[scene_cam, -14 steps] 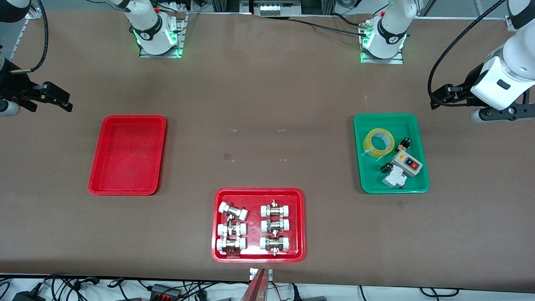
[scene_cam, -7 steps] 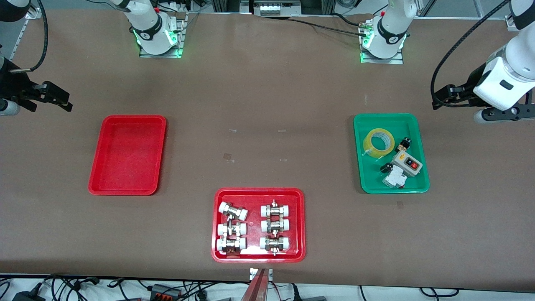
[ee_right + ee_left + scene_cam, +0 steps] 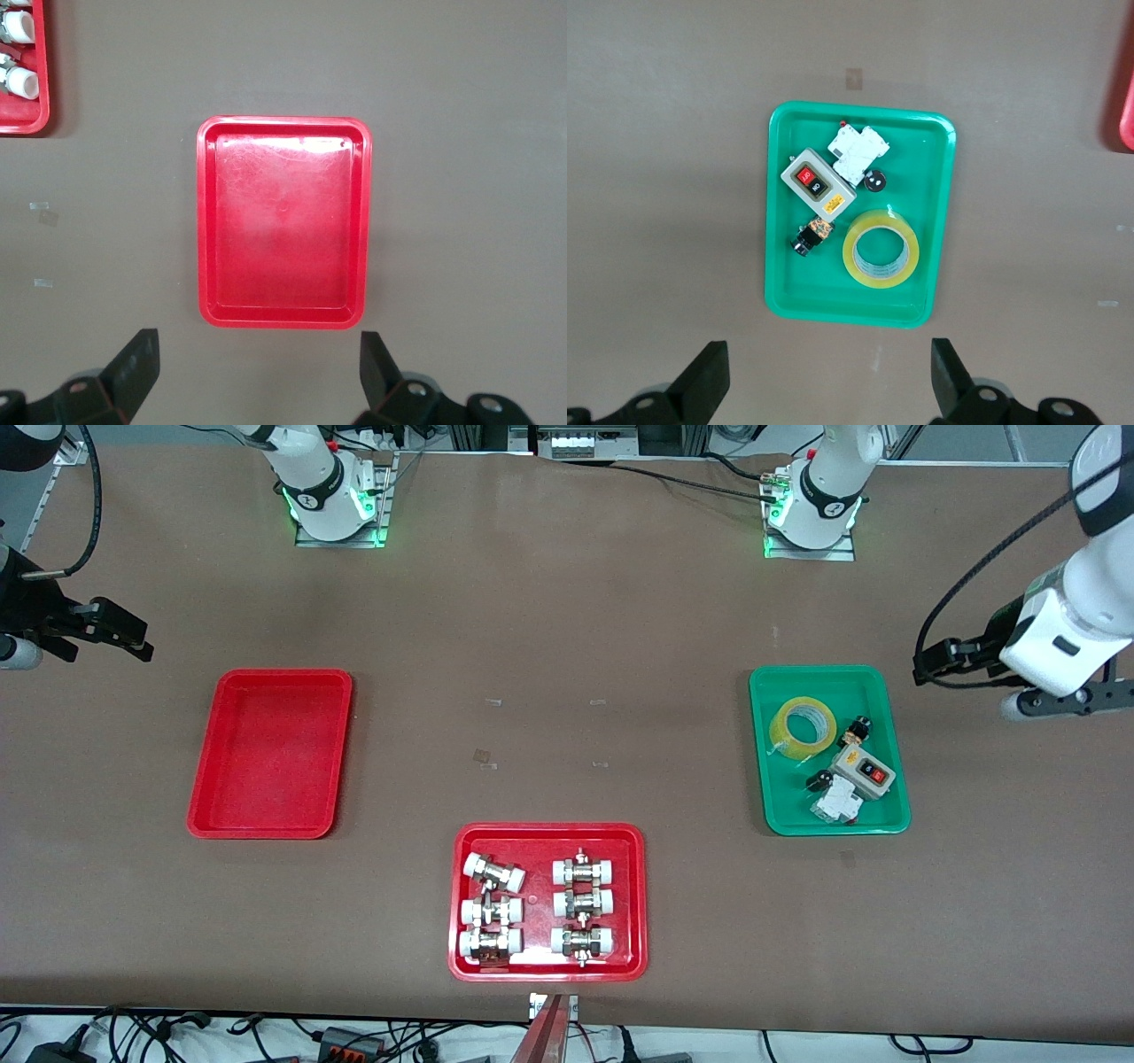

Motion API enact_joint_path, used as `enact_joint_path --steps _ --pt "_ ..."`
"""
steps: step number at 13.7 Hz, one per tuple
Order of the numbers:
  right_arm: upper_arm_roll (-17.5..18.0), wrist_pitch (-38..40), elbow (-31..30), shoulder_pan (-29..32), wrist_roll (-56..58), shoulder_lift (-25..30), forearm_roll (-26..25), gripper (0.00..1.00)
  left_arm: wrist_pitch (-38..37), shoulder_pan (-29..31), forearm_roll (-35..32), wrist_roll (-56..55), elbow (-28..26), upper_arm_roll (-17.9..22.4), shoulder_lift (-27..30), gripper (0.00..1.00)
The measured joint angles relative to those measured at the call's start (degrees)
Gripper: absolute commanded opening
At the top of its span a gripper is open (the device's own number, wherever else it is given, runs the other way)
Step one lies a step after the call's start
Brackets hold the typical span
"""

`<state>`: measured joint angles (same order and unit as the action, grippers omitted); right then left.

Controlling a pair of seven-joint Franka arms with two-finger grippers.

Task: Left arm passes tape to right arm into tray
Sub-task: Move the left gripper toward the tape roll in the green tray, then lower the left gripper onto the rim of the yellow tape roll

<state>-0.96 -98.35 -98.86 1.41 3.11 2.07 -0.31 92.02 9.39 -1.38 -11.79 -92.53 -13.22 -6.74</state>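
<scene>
The tape (image 3: 802, 727), a translucent yellow roll, lies flat in the green tray (image 3: 784, 797) at the corner nearest the arm bases. My left gripper (image 3: 952, 662) hangs open over bare table beside that tray, toward the left arm's end of the table. In the left wrist view the tape (image 3: 881, 251) and the green tray (image 3: 788, 292) lie ahead of the left gripper (image 3: 830, 381), which holds nothing. The plain red tray (image 3: 270, 753) is empty. My right gripper (image 3: 115, 633) waits open beside it, over bare table toward the right arm's end. The right wrist view shows the red tray (image 3: 282, 221) ahead of the right gripper (image 3: 259, 372).
A grey switch box (image 3: 864, 769), a white breaker (image 3: 837, 804) and a small black connector (image 3: 856, 732) share the green tray with the tape. Nearest the front camera, a second red tray (image 3: 547, 834) holds several white-capped metal fittings. Arm bases (image 3: 332, 500) stand along the table's edge farthest from the camera.
The left arm's hand has drifted a little and now sits alongside the green tray's corner. The right arm has not moved. Both grippers stay open.
</scene>
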Motion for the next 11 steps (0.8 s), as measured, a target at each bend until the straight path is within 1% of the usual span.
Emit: enact_joint_path --steps 1,3,5,6,7,9,11 --pt "0.0 0.0 0.0 0.0 0.0 0.0 0.0 1.00 2.1 0.6 0.0 0.0 -1.2 0.0 -1.4 1.00" --pt "0.0 0.1 0.0 0.0 0.0 0.0 0.0 1.00 10.3 1.8 0.0 0.0 -6.1 0.1 -4.3 1.00" --pt "0.0 0.1 0.0 0.0 0.0 0.0 0.0 1.00 21.5 2.5 -0.2 0.0 -14.2 0.1 -6.7 1.00" --pt "0.0 0.1 0.0 0.0 0.0 0.0 0.0 1.00 26.0 2.6 -0.2 0.0 -18.2 0.1 -7.5 1.00" --pt "0.0 0.1 0.0 0.0 0.0 0.0 0.0 1.00 28.9 2.5 -0.2 0.0 -21.2 0.1 -8.0 1.00" --pt "-0.1 0.1 0.0 0.1 0.0 0.0 0.0 1.00 30.9 2.5 -0.2 0.0 -24.9 0.0 -8.9 1.00" --pt "-0.1 0.1 0.0 0.1 0.0 -0.1 0.0 1.00 31.1 2.4 -0.2 -0.1 -26.6 -0.1 -9.2 1.00"
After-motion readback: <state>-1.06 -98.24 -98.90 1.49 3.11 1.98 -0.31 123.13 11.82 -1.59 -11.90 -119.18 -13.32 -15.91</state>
